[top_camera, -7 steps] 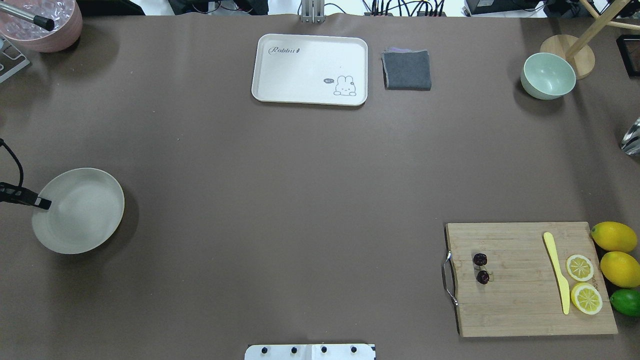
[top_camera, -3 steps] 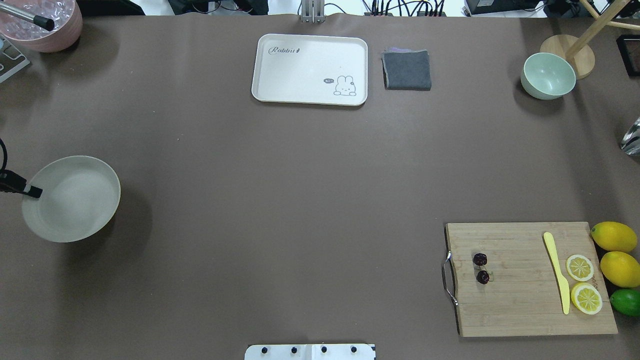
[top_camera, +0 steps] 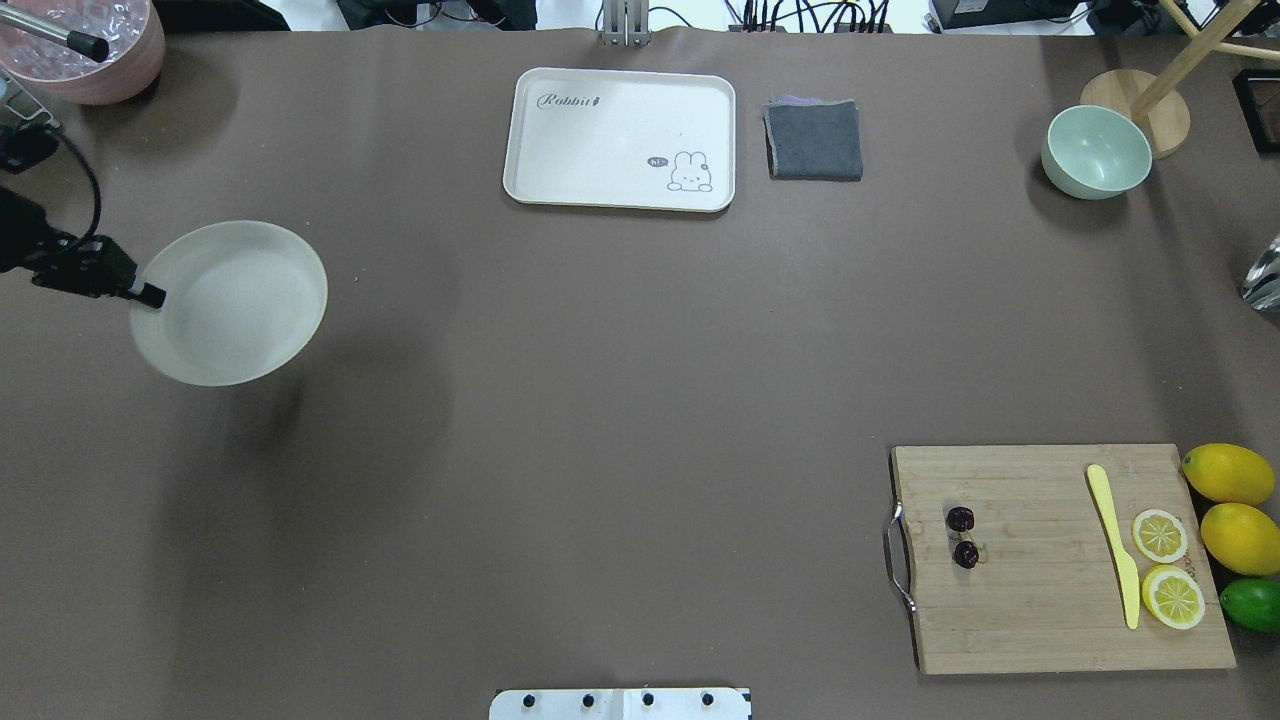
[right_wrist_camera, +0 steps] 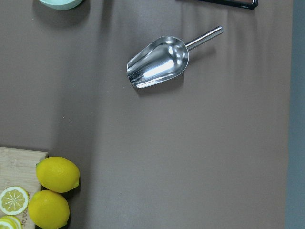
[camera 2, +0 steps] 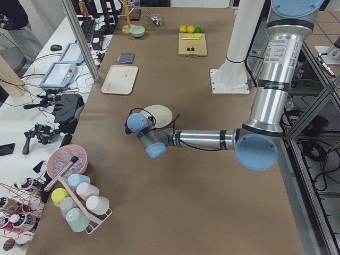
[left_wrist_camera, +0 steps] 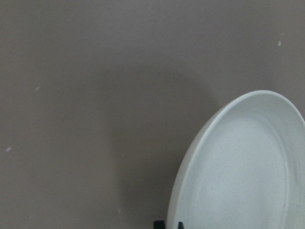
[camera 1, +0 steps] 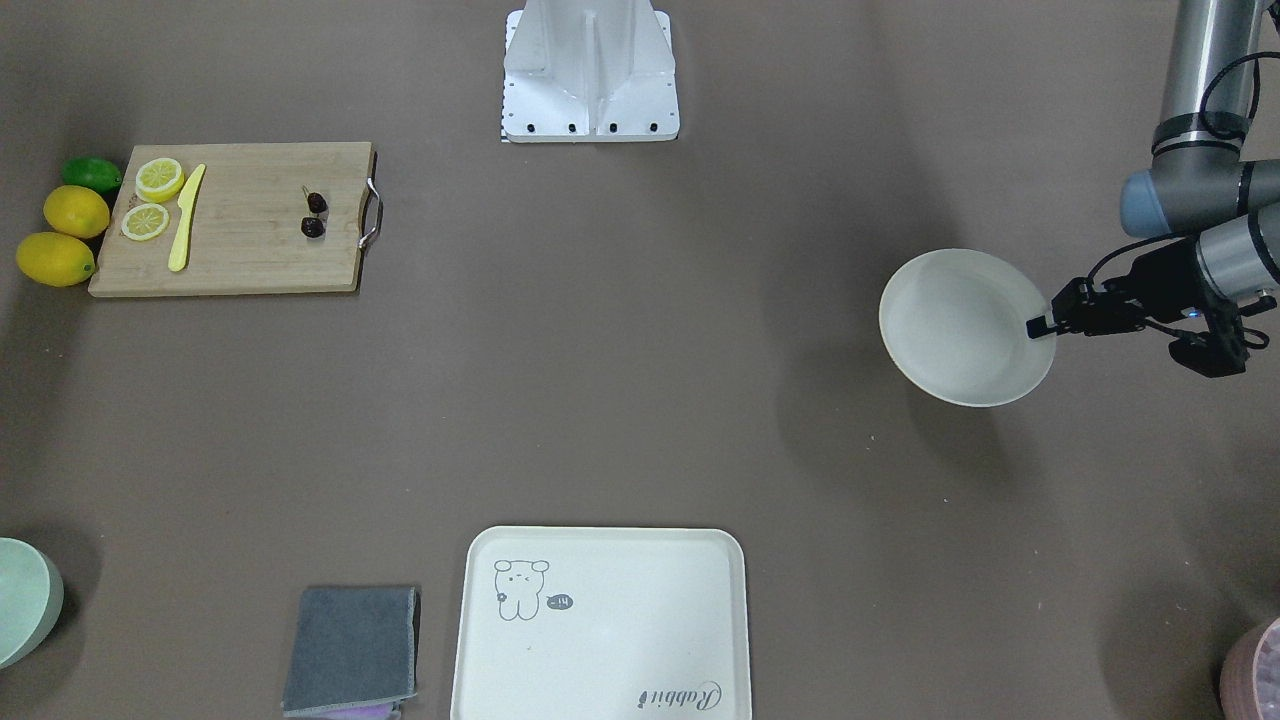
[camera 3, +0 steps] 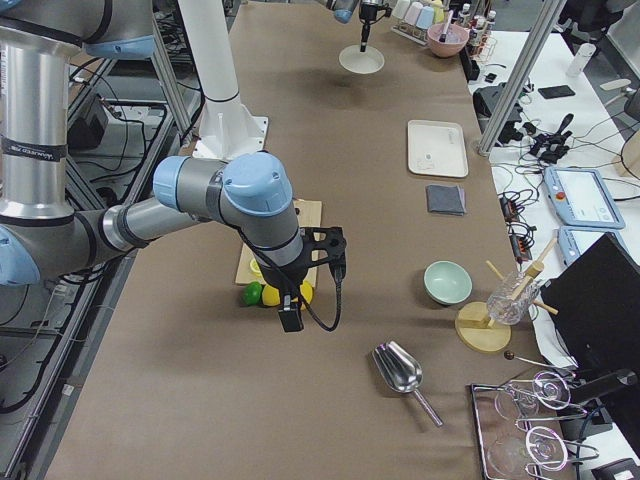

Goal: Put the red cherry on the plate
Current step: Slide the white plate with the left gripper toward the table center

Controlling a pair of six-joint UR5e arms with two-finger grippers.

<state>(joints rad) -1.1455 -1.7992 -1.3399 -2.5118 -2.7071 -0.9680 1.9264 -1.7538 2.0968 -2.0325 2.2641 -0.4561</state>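
The red cherry (top_camera: 962, 536) is a pair of tiny dark maroon fruits lying on the left part of the wooden cutting board (top_camera: 1040, 600), also seen in the front-facing view (camera 1: 313, 215). Far across the table, my left gripper (top_camera: 150, 295) is shut on the rim of the cream-white plate (top_camera: 240, 305), which hangs slightly tilted above the table over its shadow. The left wrist view shows the plate (left_wrist_camera: 248, 167) filling the lower right. My right gripper (camera 3: 290, 318) hovers over the lemons beside the board; whether it is open or shut I cannot tell.
On the board lie a yellow knife (top_camera: 1113, 543) and two lemon slices (top_camera: 1160, 535). Lemons (top_camera: 1228, 473) and a lime (top_camera: 1252, 604) sit at its right. A rabbit tray (top_camera: 620, 138), grey cloth (top_camera: 814, 139) and green bowl (top_camera: 1096, 151) stand at the far edge. A metal scoop (right_wrist_camera: 159, 62) lies at the right.
My left gripper has carried the plate away from the robot and toward the table's middle, higher off the surface. The cherries and board have not moved.
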